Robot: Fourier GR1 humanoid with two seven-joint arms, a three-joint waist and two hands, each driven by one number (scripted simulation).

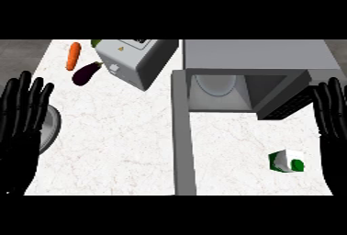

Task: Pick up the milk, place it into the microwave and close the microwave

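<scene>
Two black hands stand at either edge of the bench point(122, 137), and neither has anything in it. From the left: the left hand point(24, 114) rests with its fingers straight and released, lying over the rim of a grey plate point(51, 131). Past it, near the far edge, lie a carrot point(72, 56) and a dark eggplant point(86, 74), with a toaster-like grey box point(132, 62) just beside them. None of that matters for the job.

Next comes the microwave point(257, 59), its door point(181, 137) swung fully out toward the robot, so the cavity stands ready. On the bench in front of it, to the right of the door, sits the milk point(287, 161), a small white and green carton, apart from everything else. At the right edge the right hand point(332, 114) rests with its fingers straight and unclenched, near the carton.

That right hand looks the sensible one for the pick. I would bring it down over the carton, close the fingers across opposite faces, and lift straight up before carrying it away, keeping well off the door.
</scene>
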